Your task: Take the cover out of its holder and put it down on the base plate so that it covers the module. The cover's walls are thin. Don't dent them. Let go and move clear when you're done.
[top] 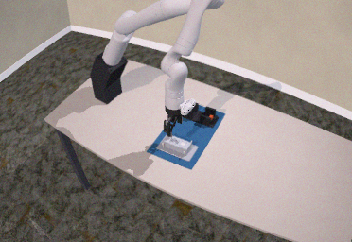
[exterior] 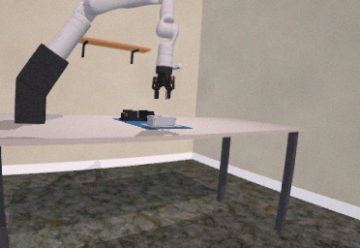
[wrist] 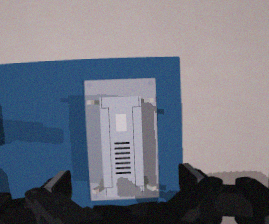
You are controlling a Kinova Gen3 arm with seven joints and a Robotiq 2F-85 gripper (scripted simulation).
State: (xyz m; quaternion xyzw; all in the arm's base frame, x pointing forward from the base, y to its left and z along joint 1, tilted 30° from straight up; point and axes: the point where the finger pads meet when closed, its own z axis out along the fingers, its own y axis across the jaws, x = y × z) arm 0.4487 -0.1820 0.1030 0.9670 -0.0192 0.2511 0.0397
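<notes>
The pale grey cover (top: 177, 144) sits on the grey base plate (top: 179, 148) at the near end of the blue mat (top: 187, 135). In the wrist view the cover (wrist: 121, 150) lies square on the plate, its slotted top facing up; the module is hidden under it. My gripper (top: 168, 129) is open and empty. It hangs well above the cover, clear of it, as the side view (exterior: 161, 93) shows. Its two dark fingers stand wide apart at the bottom of the wrist view. The black holder (top: 207, 116) stands at the mat's far end.
The arm's dark pedestal (top: 108, 77) stands at the table's far left corner. An orange wall shelf (exterior: 115, 46) hangs behind the arm. The table edge runs close to the mat's near side.
</notes>
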